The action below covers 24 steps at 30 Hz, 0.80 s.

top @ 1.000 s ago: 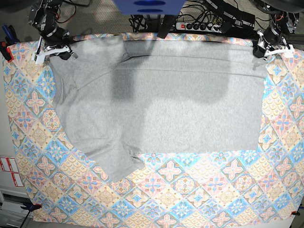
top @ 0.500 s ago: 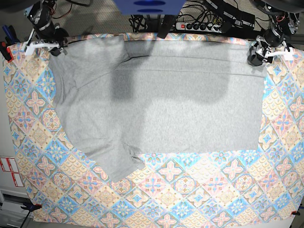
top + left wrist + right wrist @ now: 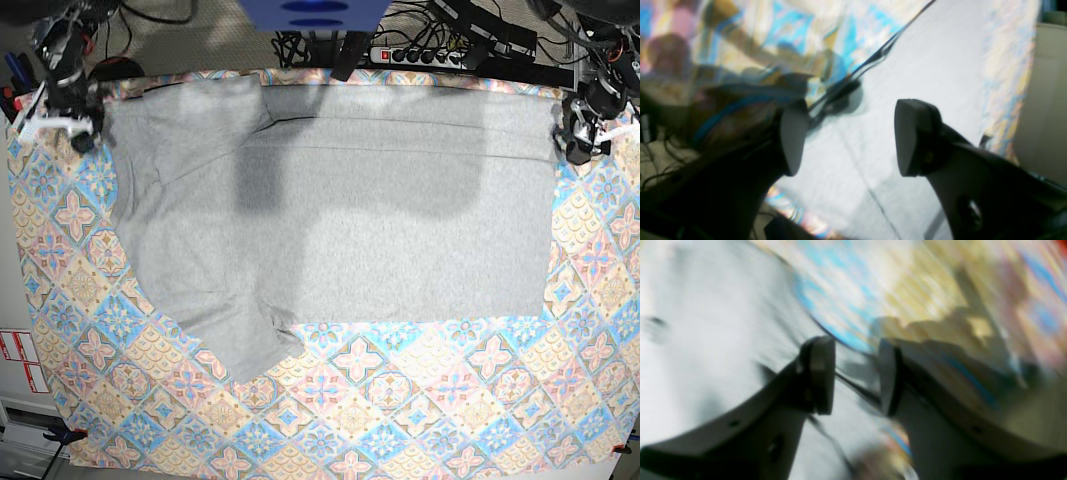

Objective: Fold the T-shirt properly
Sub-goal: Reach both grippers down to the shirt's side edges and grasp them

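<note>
I see grey T-shirt (image 3: 340, 210) flat on patterned tablecloth (image 3: 400, 410) | left claw (image 3: 583, 140) at 2 o'clock, apart, empty | right claw (image 3: 60, 112) at 10 o'clock, apart, empty

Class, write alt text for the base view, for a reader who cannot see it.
A grey T-shirt lies spread flat on a patterned tablecloth, one sleeve pointing toward the bottom left. The right pincer and left pincer sit beside its top corners, holding nothing.

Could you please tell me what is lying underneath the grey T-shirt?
The T-shirt lies flat on the patterned pastel tablecloth, which shows along its left, right and front sides. Whatever lies beneath the shirt's middle is covered and cannot be seen.
</note>
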### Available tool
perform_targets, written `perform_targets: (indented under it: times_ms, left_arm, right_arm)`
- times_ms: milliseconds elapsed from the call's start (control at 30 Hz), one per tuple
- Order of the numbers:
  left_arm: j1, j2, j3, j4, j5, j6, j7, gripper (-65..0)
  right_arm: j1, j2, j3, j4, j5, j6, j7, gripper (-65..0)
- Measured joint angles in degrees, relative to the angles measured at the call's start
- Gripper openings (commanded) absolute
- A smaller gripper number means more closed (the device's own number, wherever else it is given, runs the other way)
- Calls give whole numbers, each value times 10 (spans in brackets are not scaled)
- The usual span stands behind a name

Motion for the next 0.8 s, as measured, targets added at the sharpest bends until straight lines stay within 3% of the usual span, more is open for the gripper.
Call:
perform_targets:
  times_ms: [233,467,533,700,800]
  left_arm:
    - [-92,-25,5,-1,28,1,5,-235]
    - [-242,-22,43,-47,184,-1,5,-235]
    - [-277,-22,47,-57,220,-2,4,-235]
    - [-342,-28,135,-108,304,-1,-12,-235]
    - [-369,-21,180,-146,339,-3,-62,-235]
  right_arm:
    - [54,7,2,2,-5,-4,-29,-429]
    - [133,10,-37,-2,-9,-5,-110,-430]
    - [141,10,-69,-2,-6,-3,-112,-431]
    - [153,10,-123,-4,-11,-5,-114,-431]
    - [159,12,-154,-5,-38,-3,-110,-431]
